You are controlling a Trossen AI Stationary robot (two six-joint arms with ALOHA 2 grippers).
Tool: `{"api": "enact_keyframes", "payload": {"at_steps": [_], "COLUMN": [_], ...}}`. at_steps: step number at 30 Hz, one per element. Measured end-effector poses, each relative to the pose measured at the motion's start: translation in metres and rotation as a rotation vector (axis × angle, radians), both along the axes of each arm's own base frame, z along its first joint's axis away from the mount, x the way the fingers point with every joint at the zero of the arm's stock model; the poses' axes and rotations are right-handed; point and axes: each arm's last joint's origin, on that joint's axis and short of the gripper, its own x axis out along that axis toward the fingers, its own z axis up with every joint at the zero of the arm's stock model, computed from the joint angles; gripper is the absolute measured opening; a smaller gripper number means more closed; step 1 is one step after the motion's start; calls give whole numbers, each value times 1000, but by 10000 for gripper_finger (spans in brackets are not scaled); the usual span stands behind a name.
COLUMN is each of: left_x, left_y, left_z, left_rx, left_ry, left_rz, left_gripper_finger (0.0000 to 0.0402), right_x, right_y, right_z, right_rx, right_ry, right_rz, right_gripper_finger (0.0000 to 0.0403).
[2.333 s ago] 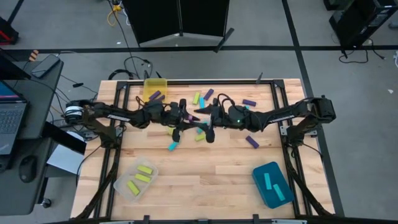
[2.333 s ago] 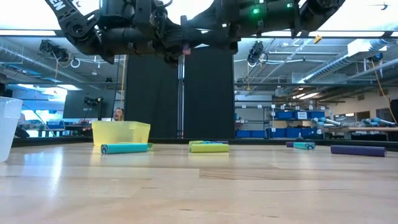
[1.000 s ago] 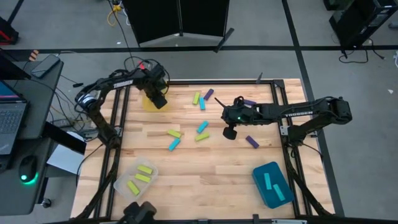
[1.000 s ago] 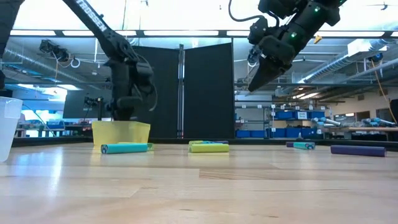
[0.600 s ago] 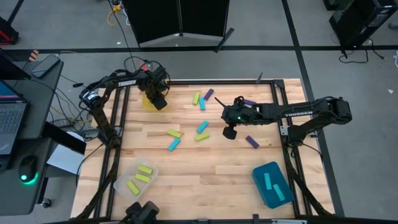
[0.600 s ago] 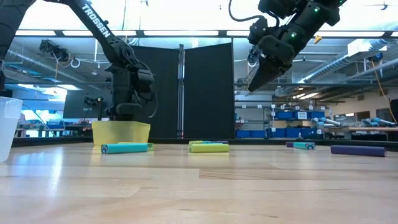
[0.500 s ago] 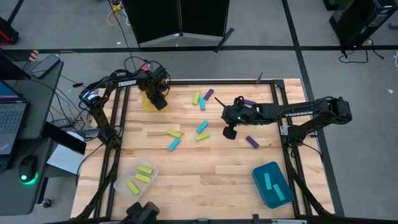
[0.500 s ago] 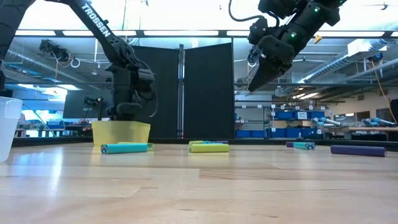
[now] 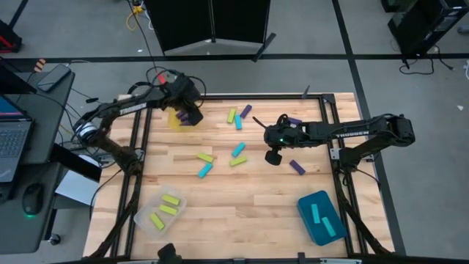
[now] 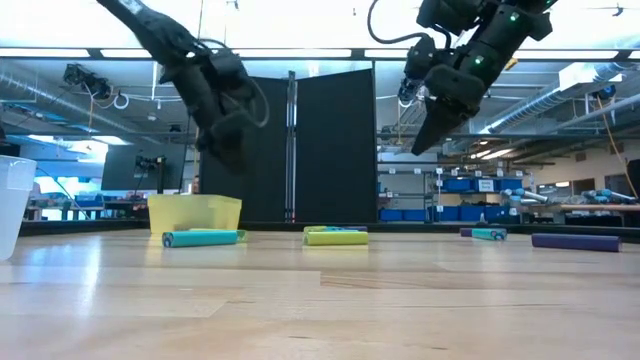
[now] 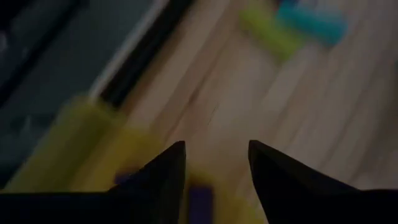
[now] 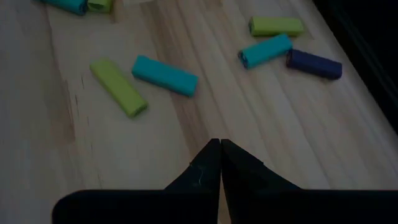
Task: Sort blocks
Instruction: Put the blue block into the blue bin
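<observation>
My left gripper [image 9: 189, 111] hangs open above the yellow bin [image 9: 176, 119] at the table's far left, touching nothing. A purple block [image 11: 199, 200] lies in that bin below the fingers. My right gripper [image 9: 272, 157] is shut and holds nothing, up over the table's middle right [image 10: 424, 142]. Loose blocks lie flat on the wood: yellow-green [image 9: 231, 115], cyan [image 9: 238, 149] and purple [image 9: 296, 166] among them. The right wrist view shows a yellow-green block [image 12: 118, 87] and a cyan block [image 12: 165, 75] ahead of its fingers.
A clear bin [image 9: 160, 213] holding yellow-green blocks stands at the near left. A teal bin [image 9: 321, 217] with cyan blocks stands at the near right. Bare wood lies between these two bins. A black frame [image 9: 331, 128] runs along the table's sides.
My left gripper has risen out of the yellow bin and tipped from pointing straight down to a slant, its arm swinging a little toward the table's middle.
</observation>
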Motion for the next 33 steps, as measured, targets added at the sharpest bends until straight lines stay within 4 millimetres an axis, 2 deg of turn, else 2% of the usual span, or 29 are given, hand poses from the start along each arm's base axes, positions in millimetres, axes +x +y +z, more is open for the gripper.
{"api": "enact_keyframes", "payload": {"at_steps": [4, 8, 12, 14, 18, 27, 33], "left_x": [3, 9, 11, 11, 10, 13, 14], "left_y": [-22, -47, -70, -79, -95, -107, -108], "left_z": [-2, -17, -37, -42, -50, -51, -49], "left_rx": [52, 108, 124, 143, 170, 171, 177], "left_ry": [-242, -458, -577, -624, -687, -721, -733], "left_rz": [-35, -103, -154, -182, -206, -248, -251], "left_gripper_finger": [174, 172, 172, 172, 172, 172, 172], "right_x": [0, 4, 10, 15, 17, -14, -27], "right_y": [0, 0, 1, 0, -1, -34, -70], "right_z": [0, 0, -6, -10, -26, -49, -53], "right_rx": [33, 83, 156, 181, 210, 214, 272], "right_ry": [-16, -62, -88, -111, -43, 215, 193], "right_rz": [-25, -65, -113, -144, -245, -648, -860], "right_gripper_finger": [32, 51, 80, 97, 136, 206, 214]}}
